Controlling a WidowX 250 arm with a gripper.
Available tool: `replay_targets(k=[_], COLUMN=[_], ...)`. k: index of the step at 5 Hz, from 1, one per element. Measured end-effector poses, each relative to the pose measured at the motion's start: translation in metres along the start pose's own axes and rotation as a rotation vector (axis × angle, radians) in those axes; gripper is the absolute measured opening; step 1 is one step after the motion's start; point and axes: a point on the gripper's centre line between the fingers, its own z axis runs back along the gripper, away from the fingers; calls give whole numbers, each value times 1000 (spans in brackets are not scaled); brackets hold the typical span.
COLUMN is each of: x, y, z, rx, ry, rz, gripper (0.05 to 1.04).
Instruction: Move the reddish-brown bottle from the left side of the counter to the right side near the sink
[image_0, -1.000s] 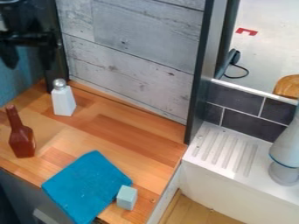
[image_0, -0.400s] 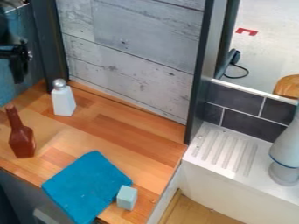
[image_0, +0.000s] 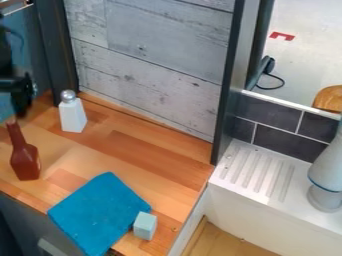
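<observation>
Gripper: we are seeing the black gripper hanging at the upper left, close to the top of the brown bottle in our view. We are not managing to tell whether it is open or closed, and we are making out nothing in its grasp.
Bottle: we are finding the brown bottle standing upright on the left part of the wooden counter, its narrow neck pointing up towards the gripper. We are not able to tell how near the two really are in depth.
Shaker: we are looking at a white shaker with a silvery top, standing upright near the back of the counter, apart from the bottle.
Cloth: we are noticing a blue cloth lying spread out at the counter's near side, its lower part extending past the edge.
Block: we are seeing a small pale blue block sitting at the cloth's right edge.
Rack: to the right, we are seeing a white ridged draining board lying below dark tiles.
Progress: we are making out no lift or grasp as done; the bottle is resting on the counter, so we are judging this as an early stage, with any handling remaining.
</observation>
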Motion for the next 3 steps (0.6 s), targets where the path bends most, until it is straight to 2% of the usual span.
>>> replay_targets(k=[2,3], x=[-10,-10], y=[0,0], z=[-26,-35], rx=[18,26], ry=[37,39], rz=[15,49], gripper=[1001,952])
